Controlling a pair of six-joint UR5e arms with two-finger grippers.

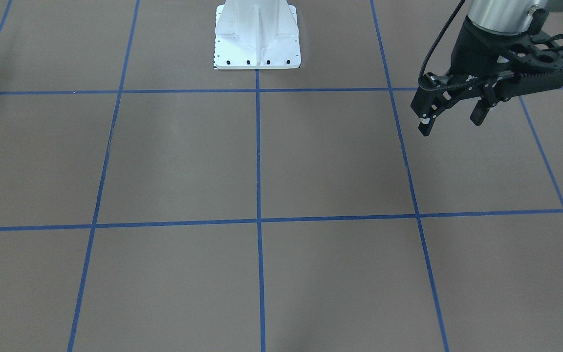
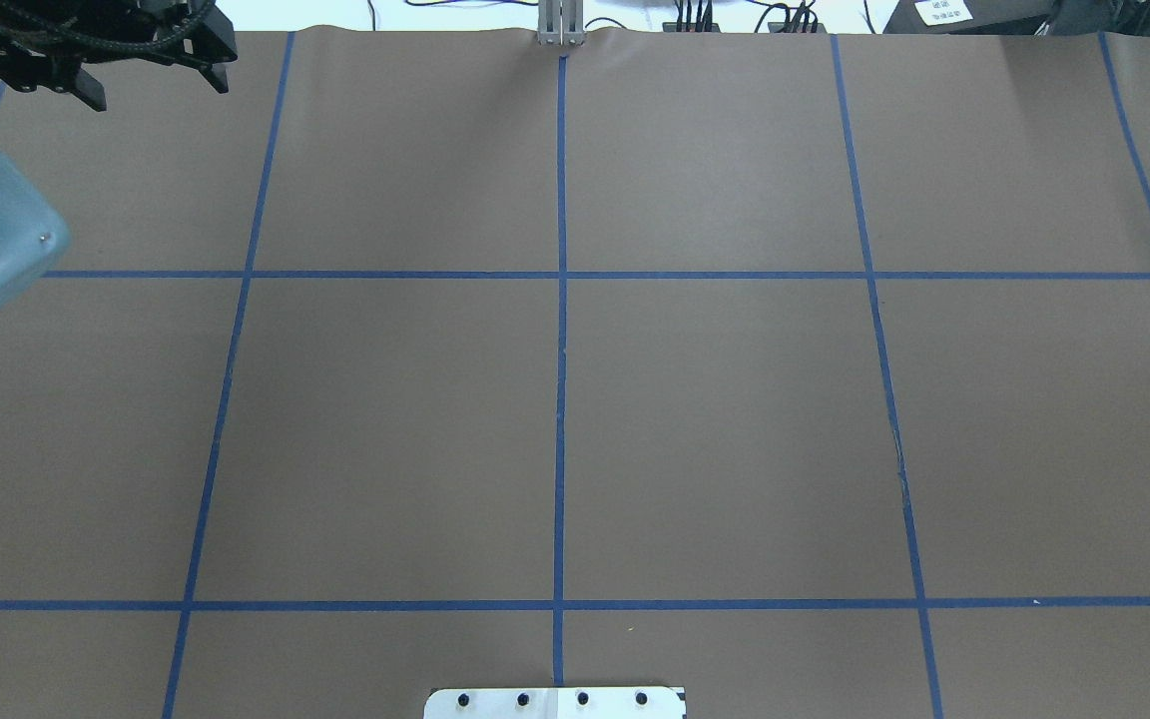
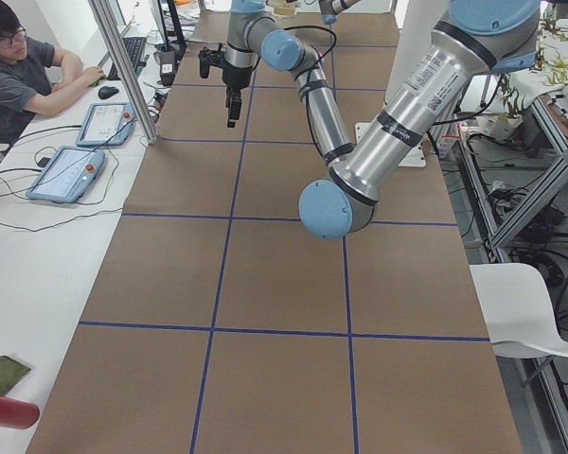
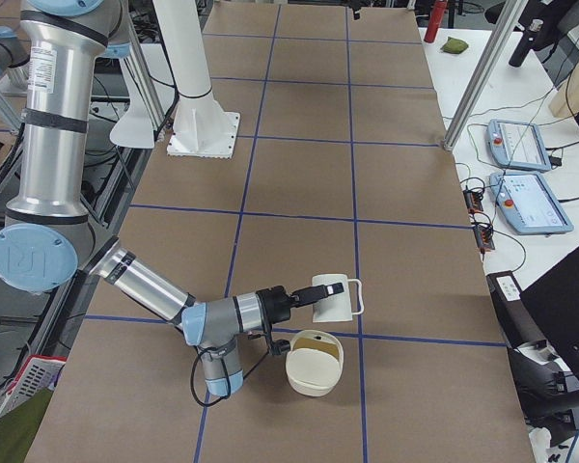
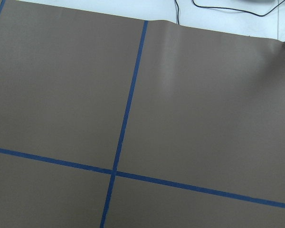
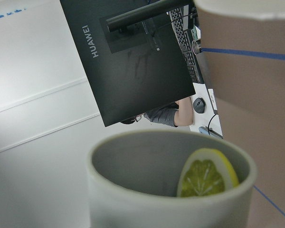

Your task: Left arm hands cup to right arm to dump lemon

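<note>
On the brown table (image 4: 299, 174), near its right end, the cup (image 4: 336, 299) tilts at the right gripper (image 4: 309, 292), grip unclear, over a cream bowl (image 4: 314, 378). The lemon (image 6: 206, 175) may miss it if tipped off-centre. The left gripper (image 1: 451, 124) hangs spread near the far-left corner.

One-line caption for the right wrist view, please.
Lemon slice leaning inside the cup, a HUAWEI monitor behind.

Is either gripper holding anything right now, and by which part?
The left gripper is open and empty. The cup, with the lemon slice inside, hangs at the right gripper; where its fingers grip cannot be told.
</note>
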